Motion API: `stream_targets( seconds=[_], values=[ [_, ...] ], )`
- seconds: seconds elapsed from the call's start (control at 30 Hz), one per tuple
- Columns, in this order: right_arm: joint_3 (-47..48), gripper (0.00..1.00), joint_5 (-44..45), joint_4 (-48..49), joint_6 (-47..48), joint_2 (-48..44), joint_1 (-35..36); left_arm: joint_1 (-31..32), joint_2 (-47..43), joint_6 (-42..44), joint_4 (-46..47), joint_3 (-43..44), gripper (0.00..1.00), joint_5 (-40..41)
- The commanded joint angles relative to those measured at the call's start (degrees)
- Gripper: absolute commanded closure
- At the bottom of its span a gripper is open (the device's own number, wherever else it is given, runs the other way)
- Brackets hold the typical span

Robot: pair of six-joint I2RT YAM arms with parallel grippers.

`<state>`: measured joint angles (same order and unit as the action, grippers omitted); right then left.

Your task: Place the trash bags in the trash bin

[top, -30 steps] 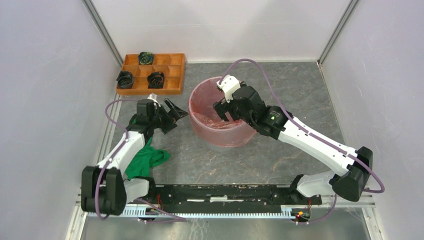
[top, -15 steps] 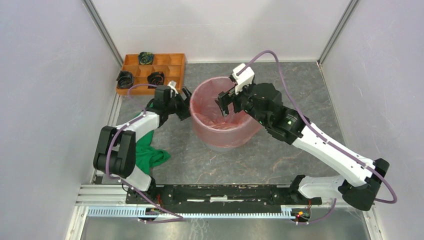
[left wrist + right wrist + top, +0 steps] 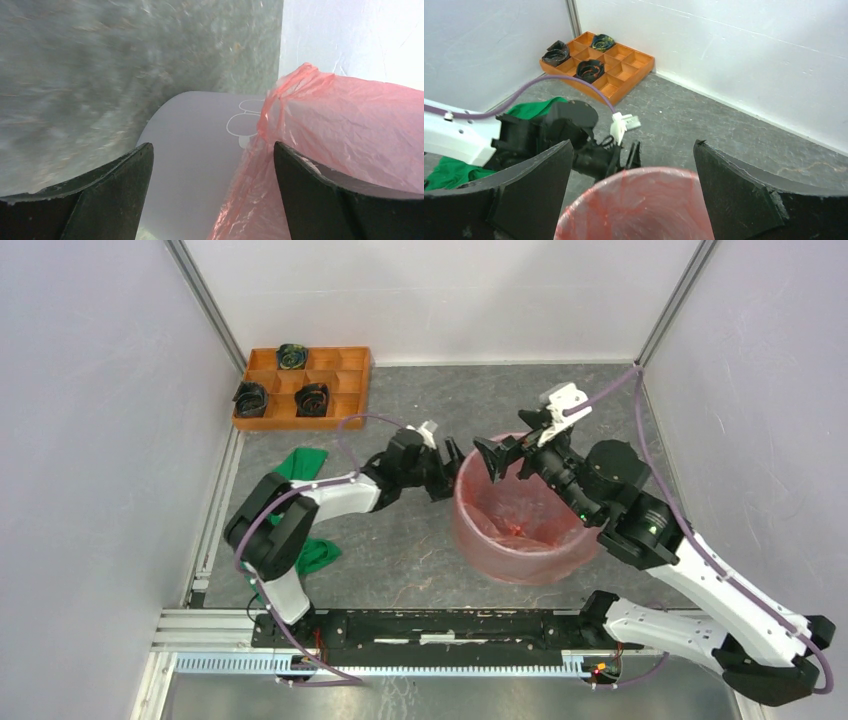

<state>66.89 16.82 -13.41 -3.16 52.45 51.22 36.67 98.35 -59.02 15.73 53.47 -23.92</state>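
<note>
Desk [image 3: 600, 405], right of centre: bag [image 3: 515, 525] lines bin [image 3: 195, 145], visible rim covered. Left gripper [image 3: 212, 150] and right gripper [image 3: 633, 147] flank the rim, jaws open and empty.

1. White shells along the long links of the left arm [image 3: 340, 495] and right arm [image 3: 720, 585], with black housings at every joint.
2. Bulky black shoulder blocks at the near end, bolted to a black rail [image 3: 450, 625] over silver extrusion.
3. Thin purple cable [image 3: 554, 76] looped loosely along each arm.
4. Small white bracket [image 3: 562, 398] atop each wrist.
5. Matte black, wedge-shaped fingers [image 3: 524, 200] with rough, scuffed edges.
</note>
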Motion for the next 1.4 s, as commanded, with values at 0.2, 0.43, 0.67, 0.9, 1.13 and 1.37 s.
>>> stream_targets(
  seconds=[0.2, 0.43, 0.67, 0.9, 1.13, 1.37],
  values=[
    [-0.42, 0.02, 3.85, -4.44, -1.28, -5.95, -0.13, 13.41, 13.83, -11.39, 11.48, 15.22, 0.06, 5.52],
    [-0.28, 0.02, 3.5, -5.98, -1.53, -8.3, -0.1, 8.06, 4.94, -4.25, 3.95, 11.25, 0.03, 10.89],
    [-1.19, 0.02, 3.32, -4.52, -0.69, -9.19, -0.12, -4.55, -21.43, 9.66, -15.65, 2.41, 0.0, 18.64],
    [1.75, 0.02, 6.29, -4.64, 2.67, -9.02, -0.08, -7.83, -43.93, 28.07, -37.65, 13.17, 0.0, 23.69],
    [5.43, 0.02, 13.06, -4.33, 6.32, -10.95, -0.11, -7.82, -53.46, 36.4, -44.9, 28.0, 0.0, 26.86],
    [6.73, 0.02, 17.03, -4.54, 6.42, -12.12, -0.02, -7.78, -56.34, 41.42, -43.09, 31.82, 0.0, 27.7]
  ],
)
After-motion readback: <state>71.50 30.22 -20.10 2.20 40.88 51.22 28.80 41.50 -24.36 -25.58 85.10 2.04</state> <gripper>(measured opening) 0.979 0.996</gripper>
